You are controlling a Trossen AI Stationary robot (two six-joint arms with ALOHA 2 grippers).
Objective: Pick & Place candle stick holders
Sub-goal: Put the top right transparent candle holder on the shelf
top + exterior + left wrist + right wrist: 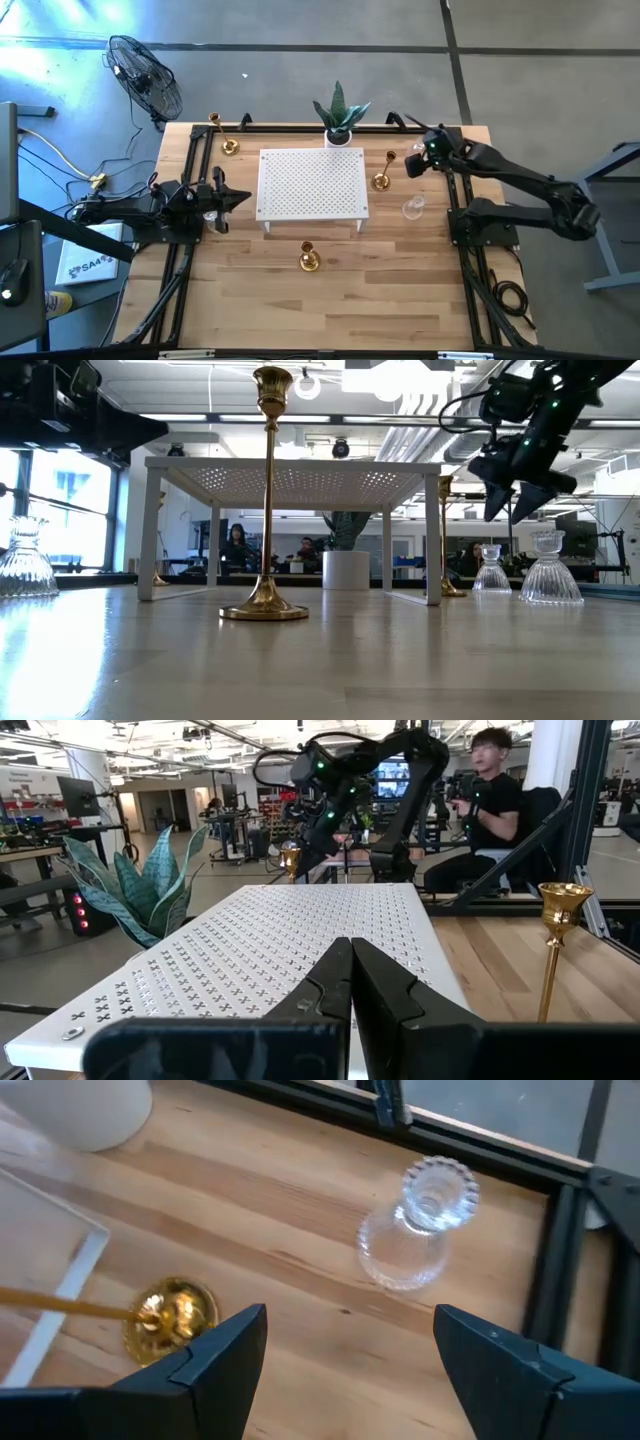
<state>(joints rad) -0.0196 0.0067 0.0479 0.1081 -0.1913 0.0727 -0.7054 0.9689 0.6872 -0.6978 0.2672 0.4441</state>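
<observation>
Three gold holders stand upright on their round bases: one at the far left (228, 141), one right of the white stand (383, 178), one near the middle (309, 260). One clear glass holder (413, 207) stands at the right. A second (418, 1225) stands near the far rail, and a third (22, 560) is by my left arm. My right gripper (350, 1315) is open and empty. It hangs above the table between the gold holder's base (170, 1315) and the far glass holder. My left gripper (350, 970) is shut and empty, level at the stand's left side.
A white perforated stand (312, 183) fills the table's middle. A green plant in a white pot (340, 122) stands behind it. Black rails run along the table's left, right and far edges. A person (490, 790) sits beyond the table's right side. A fan (145, 75) stands off the table.
</observation>
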